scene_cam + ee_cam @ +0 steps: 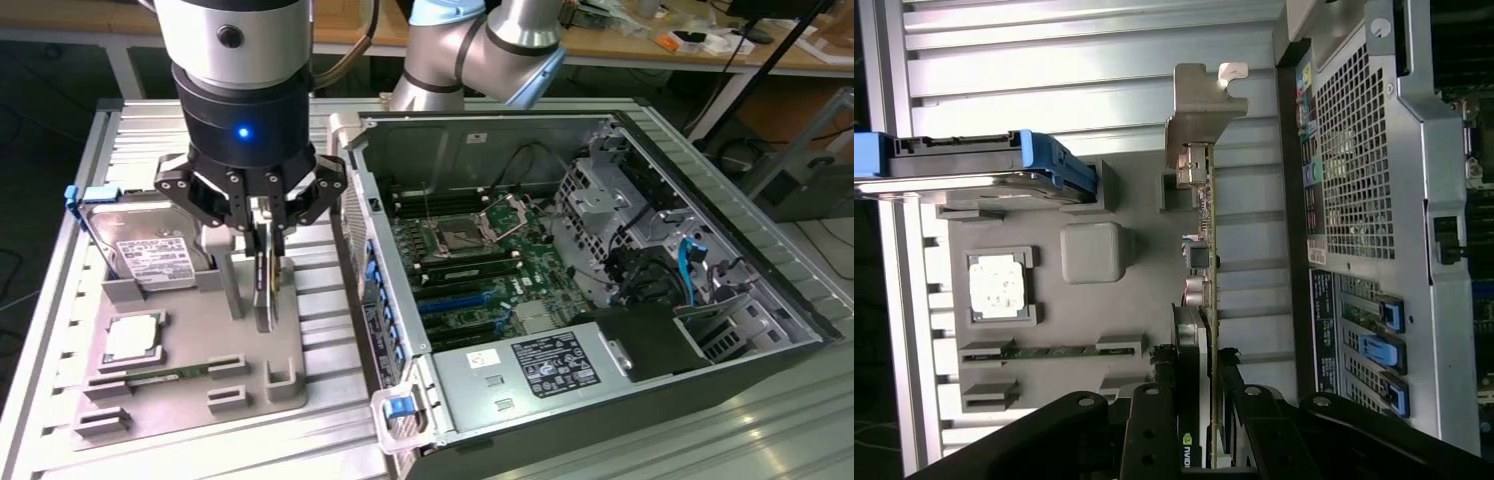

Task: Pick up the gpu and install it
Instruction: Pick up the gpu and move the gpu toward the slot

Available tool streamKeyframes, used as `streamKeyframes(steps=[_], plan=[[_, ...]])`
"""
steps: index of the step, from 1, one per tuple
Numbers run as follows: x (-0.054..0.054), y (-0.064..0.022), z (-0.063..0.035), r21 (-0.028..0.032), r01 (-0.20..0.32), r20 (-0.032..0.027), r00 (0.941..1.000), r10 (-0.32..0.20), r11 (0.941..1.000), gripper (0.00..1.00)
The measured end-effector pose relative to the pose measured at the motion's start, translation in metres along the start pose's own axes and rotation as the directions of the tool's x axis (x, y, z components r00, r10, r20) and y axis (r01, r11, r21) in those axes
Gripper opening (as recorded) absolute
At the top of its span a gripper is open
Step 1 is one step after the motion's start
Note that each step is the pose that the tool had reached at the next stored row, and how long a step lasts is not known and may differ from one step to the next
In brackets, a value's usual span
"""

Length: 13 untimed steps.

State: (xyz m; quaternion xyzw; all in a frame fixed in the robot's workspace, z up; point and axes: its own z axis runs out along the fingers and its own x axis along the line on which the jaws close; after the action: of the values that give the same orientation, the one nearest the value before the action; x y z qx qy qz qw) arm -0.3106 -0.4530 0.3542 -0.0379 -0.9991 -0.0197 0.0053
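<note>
gpu [268, 285] [1206, 290]: upright, edge-on, at the grey tray's [254, 385] edge nearest the case [747, 250]. You cannot tell if its lower edge touches the tray.
pincer [264, 215]: clamped on the gpu from above, a finger on each face.
hard drive [147, 245]: tray's opposite edge.
case: open, on the bench [334, 430] beside the tray.
</note>
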Motion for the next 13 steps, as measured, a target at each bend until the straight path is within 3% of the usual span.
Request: streamKeyframes(steps=[13], plan=[[0.0000, 0.0001, -0.0034, 0.0012, -0.002, 0.0003, 1.0000, 0.002, 1.0000, 0.27]])
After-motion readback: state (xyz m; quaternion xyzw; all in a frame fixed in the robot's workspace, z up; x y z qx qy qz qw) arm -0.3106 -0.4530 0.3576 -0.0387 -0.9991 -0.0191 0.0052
